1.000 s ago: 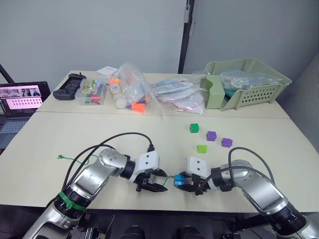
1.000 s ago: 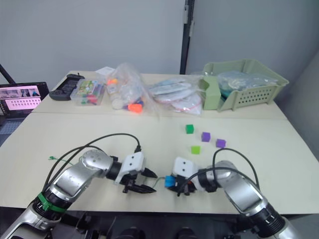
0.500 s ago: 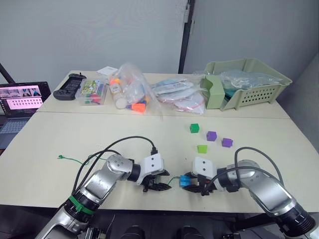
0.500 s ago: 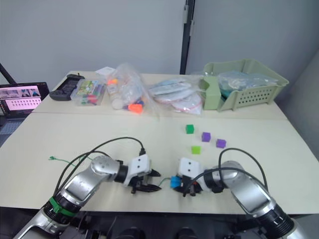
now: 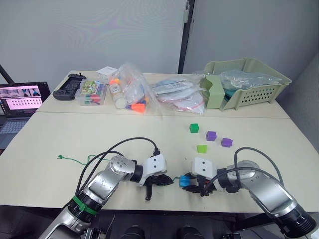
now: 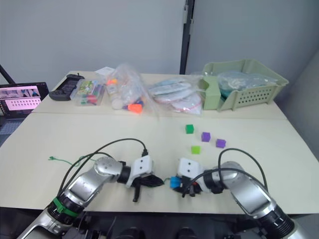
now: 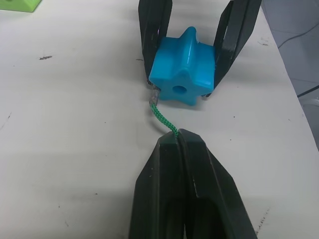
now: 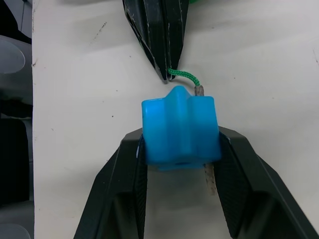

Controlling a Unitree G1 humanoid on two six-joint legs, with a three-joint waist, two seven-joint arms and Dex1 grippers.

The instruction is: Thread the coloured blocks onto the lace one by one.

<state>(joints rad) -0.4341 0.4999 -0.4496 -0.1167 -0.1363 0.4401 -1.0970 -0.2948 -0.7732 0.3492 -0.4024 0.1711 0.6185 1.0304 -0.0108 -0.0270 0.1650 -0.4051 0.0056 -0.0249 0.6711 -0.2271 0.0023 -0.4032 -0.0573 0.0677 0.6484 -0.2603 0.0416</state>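
My right gripper (image 8: pixel 179 135) is shut on a blue star-shaped block (image 5: pixel 185 180) near the table's front edge, its fingers on two opposite sides. My left gripper (image 5: pixel 167 180) faces it from the left, shut on the green lace (image 7: pixel 162 117) just behind its pale tip (image 8: pixel 199 90). The tip lies against the side of the blue block (image 7: pixel 184 74), beside the hole that faces the left gripper, not in it. The lace trails left to a knot (image 5: pixel 60 158). Two green cubes (image 5: pixel 194 128) (image 5: pixel 201 148) and two purple cubes (image 5: pixel 211 135) (image 5: pixel 227 142) lie loose mid-table, a little right of centre.
Along the back stand a green basket (image 5: pixel 249 82), plastic bags of toys (image 5: pixel 134 92), a clear box (image 5: pixel 92 92) and a black controller (image 5: pixel 70 84). A laptop (image 5: pixel 20 102) sits at the far left. Black cables arc over both arms.
My left gripper has shut on the lace and shifted slightly right, closer to the blue block. The right gripper has kept its hold on the block.
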